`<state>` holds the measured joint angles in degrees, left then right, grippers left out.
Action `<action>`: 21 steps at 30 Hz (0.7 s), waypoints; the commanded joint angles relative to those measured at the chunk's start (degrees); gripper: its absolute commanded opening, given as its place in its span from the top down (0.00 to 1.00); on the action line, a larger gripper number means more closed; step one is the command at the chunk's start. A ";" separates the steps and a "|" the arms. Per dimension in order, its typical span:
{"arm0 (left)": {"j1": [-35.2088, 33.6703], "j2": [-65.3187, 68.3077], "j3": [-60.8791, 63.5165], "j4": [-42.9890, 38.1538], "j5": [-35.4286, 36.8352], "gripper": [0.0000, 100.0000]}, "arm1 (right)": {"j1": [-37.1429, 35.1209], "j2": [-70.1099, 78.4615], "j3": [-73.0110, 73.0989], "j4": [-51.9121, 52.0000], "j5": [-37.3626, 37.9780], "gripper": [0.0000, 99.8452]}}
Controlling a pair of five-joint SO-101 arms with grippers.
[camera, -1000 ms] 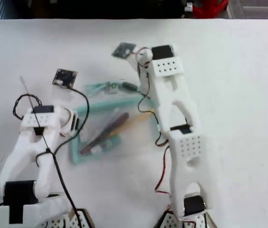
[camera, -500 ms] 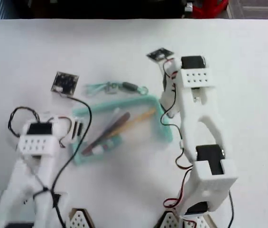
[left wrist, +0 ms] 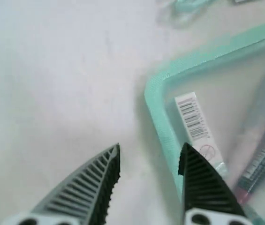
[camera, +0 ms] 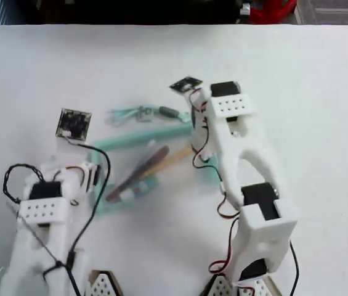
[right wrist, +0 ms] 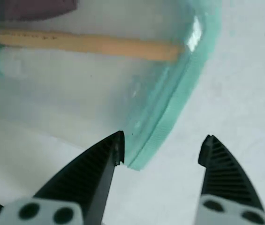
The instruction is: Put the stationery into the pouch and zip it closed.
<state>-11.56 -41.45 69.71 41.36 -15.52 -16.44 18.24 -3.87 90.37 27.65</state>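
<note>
**A:** Where your two arms meet on the white surface, what lies between them?

**B:** The clear pouch with teal edging, flat on the surface. Inside it are a yellow pencil, a dark pen and a white barcoded piece.

**A:** And your left end effector?

**B:** My left end effector is spread wide at a rounded corner of the pouch and holds nothing. One finger is over bare surface, the other over the teal edge beside the barcoded piece.

**A:** The right one?

**B:** My right end effector also gapes empty, at the opposite end by the pencil's end. The teal edge runs between its fingers. I cannot tell whether either finger touches the pouch. A teal cord lies on the surface just beyond the pouch.
</note>
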 commanded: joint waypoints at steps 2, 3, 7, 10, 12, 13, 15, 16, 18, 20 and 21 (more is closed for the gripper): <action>-4.09 10.15 -6.77 -1.67 -0.44 0.78 | -0.40 1.10 -0.26 -1.63 -0.62 0.74; -4.53 11.91 -7.82 -1.58 -0.44 0.78 | -0.04 1.71 -0.35 -1.63 -0.35 0.75; -4.70 13.76 -9.05 -1.49 -0.35 0.78 | 0.31 4.97 -1.14 -2.95 -0.09 0.85; -4.62 13.76 -9.05 -1.49 -0.35 0.78 | 0.40 7.78 -2.29 -3.12 0.00 0.91; -4.62 13.85 -9.05 -1.14 -0.35 0.78 | 0.40 9.01 -3.60 -2.77 0.09 0.95; -4.53 13.85 -9.05 -0.97 -0.44 0.78 | 0.31 9.27 -4.40 -2.42 0.09 0.96; -3.82 13.93 -9.05 -0.79 -0.44 0.78 | 0.40 9.36 -6.33 -0.66 0.09 0.96; -3.47 13.93 -9.05 -0.79 -0.44 0.78 | 0.57 9.27 -7.74 0.57 0.09 0.96; -3.56 13.93 -9.05 -0.79 -0.44 0.78 | 2.24 9.01 -11.34 3.65 0.00 0.96; -3.65 13.85 -9.05 -0.79 -0.44 0.78 | 4.62 9.10 -14.59 6.55 -0.44 0.91; -3.65 13.85 -9.05 -0.79 -0.44 0.78 | 5.49 9.19 -15.38 7.43 -0.44 0.86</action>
<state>-16.13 -27.82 63.03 40.84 -15.52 -13.36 27.82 -14.42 94.68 27.30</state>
